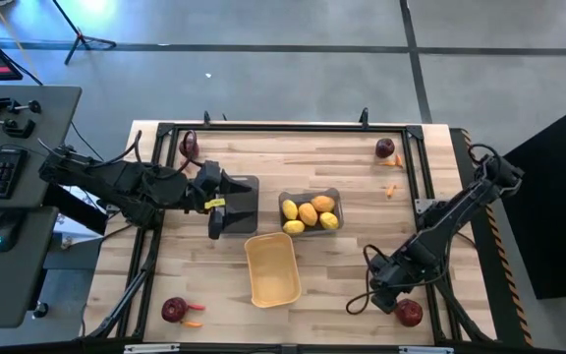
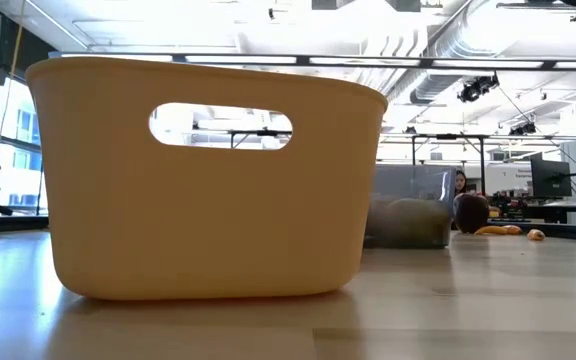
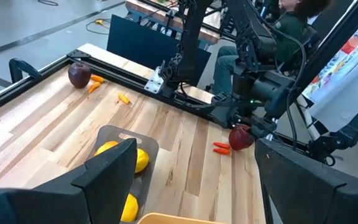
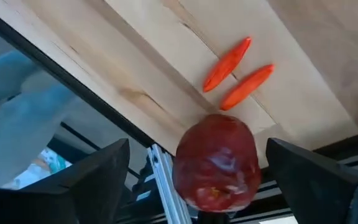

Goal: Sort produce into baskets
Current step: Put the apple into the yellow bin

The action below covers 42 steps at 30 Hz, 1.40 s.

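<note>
Produce piece nearest the right claw (image 4: 191, 180): a dark red round fruit (image 4: 215, 163), glossy and mottled, between its released fingers at the desk (image 4: 303, 68) edge, two carrot pieces (image 4: 236, 72) just beyond. A glancing close could roll it off. Left claw (image 3: 191, 180), released, waits over the table.

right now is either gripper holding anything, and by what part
Nothing is held. The right gripper is open around a dark red fruit, not closed on it; the left gripper is open over the table.
</note>
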Tool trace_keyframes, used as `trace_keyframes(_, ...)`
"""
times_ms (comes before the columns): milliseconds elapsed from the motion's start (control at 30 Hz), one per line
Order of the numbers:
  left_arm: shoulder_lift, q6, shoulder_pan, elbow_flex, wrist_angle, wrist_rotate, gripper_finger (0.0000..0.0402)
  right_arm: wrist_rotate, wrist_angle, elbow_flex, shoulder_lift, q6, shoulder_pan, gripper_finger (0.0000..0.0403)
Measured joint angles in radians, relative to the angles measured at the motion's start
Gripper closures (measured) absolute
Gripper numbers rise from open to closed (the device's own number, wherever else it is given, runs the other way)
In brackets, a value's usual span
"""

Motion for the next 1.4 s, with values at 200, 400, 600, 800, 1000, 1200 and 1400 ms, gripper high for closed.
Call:
trace_keyframes(200,0.000,0.000,0.000,0.000,0.000,0.000,0.0088,0.006,-0.046,0.000,0.004,-0.016,0.019,0.0006)
trace_keyframes(400,0.000,0.000,0.000,0.000,0.000,-0.001,0.0088,0.046,-0.048,0.000,0.008,-0.028,0.047,0.0009)
trace_keyframes(600,0.000,0.016,0.001,0.000,0.000,-0.013,0.0088,0.010,-0.021,0.000,0.008,0.008,0.049,0.0009)
trace_keyframes(800,0.000,0.011,0.002,0.000,0.000,-0.018,0.0088,0.009,-0.055,0.000,0.008,0.048,0.077,0.0009)
trace_keyframes(1000,0.000,0.000,0.002,0.000,0.000,-0.018,0.0088,0.008,-0.049,0.000,0.008,0.092,0.101,0.0009)
trace_keyframes(1200,0.000,0.000,0.002,0.000,0.000,-0.019,0.0088,0.003,-0.021,0.000,0.028,0.150,0.138,0.0009)
trace_keyframes(1400,0.000,-0.001,0.002,0.000,0.000,-0.019,0.0088,-0.037,0.041,0.000,0.096,0.142,0.153,0.0009)
